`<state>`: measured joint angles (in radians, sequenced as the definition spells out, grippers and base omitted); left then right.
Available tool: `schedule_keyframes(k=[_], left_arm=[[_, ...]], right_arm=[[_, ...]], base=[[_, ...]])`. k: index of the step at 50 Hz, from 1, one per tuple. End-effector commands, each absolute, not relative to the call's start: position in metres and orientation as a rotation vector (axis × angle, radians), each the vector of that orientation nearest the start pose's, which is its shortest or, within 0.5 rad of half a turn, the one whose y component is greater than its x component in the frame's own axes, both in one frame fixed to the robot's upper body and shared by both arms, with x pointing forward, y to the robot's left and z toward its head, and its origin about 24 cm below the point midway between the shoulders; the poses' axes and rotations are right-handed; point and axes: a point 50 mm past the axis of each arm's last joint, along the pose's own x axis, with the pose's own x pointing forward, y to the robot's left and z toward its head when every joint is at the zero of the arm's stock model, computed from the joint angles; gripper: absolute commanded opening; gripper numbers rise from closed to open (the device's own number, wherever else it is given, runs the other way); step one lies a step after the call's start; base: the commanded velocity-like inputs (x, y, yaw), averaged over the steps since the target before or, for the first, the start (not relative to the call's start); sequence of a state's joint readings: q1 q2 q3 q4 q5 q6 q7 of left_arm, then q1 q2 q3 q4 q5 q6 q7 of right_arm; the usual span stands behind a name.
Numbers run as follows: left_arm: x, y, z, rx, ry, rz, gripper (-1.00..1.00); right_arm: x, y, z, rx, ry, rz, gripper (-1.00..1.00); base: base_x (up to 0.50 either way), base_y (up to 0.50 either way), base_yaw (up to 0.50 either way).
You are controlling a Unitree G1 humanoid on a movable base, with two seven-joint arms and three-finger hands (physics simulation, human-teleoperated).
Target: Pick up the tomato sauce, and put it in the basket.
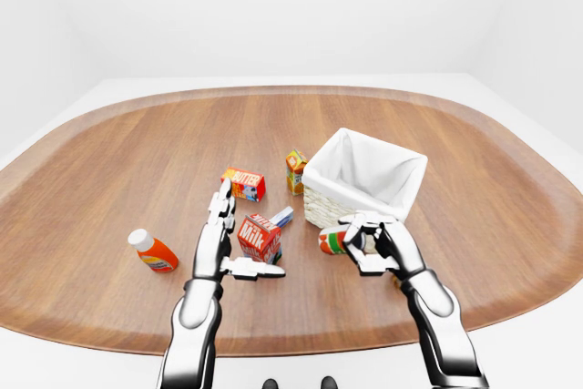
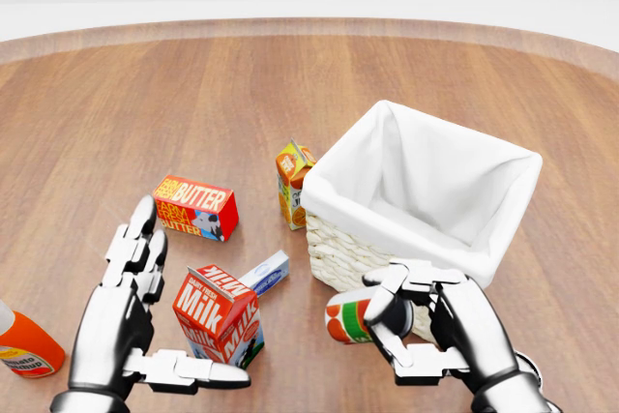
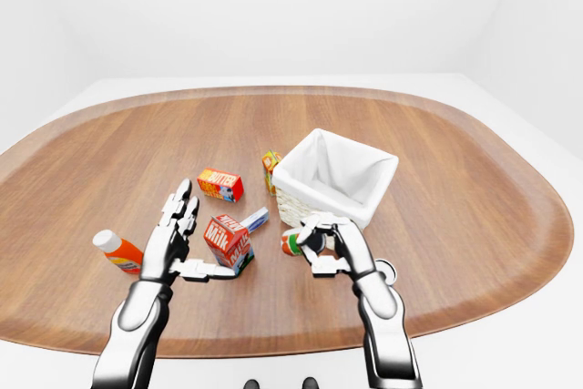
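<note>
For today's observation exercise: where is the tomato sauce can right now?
In the head view, the can sits bottom centre, gripped in the right hand, just below the basket.

A bare simulated test room: plain white walls [image 1: 273, 6] enclose one oval wooden surface [image 1: 109, 161] strewn with groceries.

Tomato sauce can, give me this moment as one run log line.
right hand: shut on tomato sauce can, lifted | basket: just above it in head view, nothing inside | left hand: open by milk carton | placement: not yet done
</note>
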<state>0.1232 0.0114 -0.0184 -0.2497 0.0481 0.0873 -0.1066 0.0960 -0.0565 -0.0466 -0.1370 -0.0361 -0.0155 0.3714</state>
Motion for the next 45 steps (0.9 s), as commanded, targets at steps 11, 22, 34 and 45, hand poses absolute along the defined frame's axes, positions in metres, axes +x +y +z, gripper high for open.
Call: schedule_keyframes(k=[11,22,34,45], left_arm=[[0.23,0.148,0.061,0.063,-0.03,-0.089,1.0],[0.23,0.148,0.062,0.061,-0.036,-0.088,1.0],[0.23,0.148,0.06,0.062,-0.029,-0.088,1.0],[0.23,0.148,0.06,0.062,-0.03,-0.089,1.0]], right_arm=[[0.239,-0.163,0.103,-0.138,-0.194,0.276,-0.58],[0.247,-0.167,0.128,-0.161,-0.3,0.258,-0.61],[0.255,-0.174,0.15,-0.179,-0.384,0.226,-0.67],[0.272,-0.183,0.172,-0.203,-0.449,0.175,-0.73]], base=[[0.0,0.0,0.0],[0.0,0.0,0.0],[0.0,0.0,0.0],[0.0,0.0,0.0]])
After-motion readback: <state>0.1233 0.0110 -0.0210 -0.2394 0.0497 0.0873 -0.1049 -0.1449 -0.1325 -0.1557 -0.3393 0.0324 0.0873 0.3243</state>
